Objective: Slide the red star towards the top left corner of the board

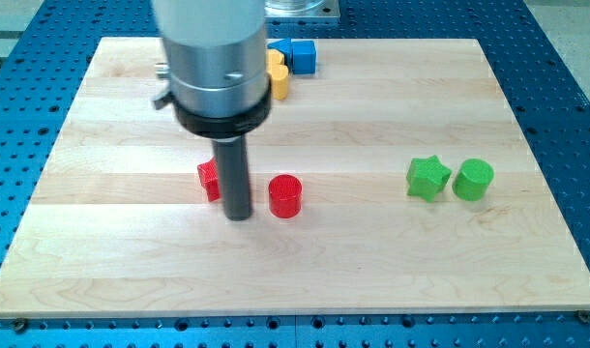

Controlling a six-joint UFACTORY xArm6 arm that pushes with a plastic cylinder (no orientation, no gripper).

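While most of it hides behind the rod, the red star (208, 180) shows only as a small red chunk w/ a pointed edge, sitting left of centre on the wooden board (372, 251). My tip (239, 217) is bare, holding nothing, planted just right of the star, approx touching it, between it and the red cylinder (285, 196). At the frame's right, a green star (427, 178) sits just beside a green cylinder (473, 180). Near the top edge, a yellow block (278, 75) and blue block (297, 55) huddle together, partly hidden; shapes can't tell.
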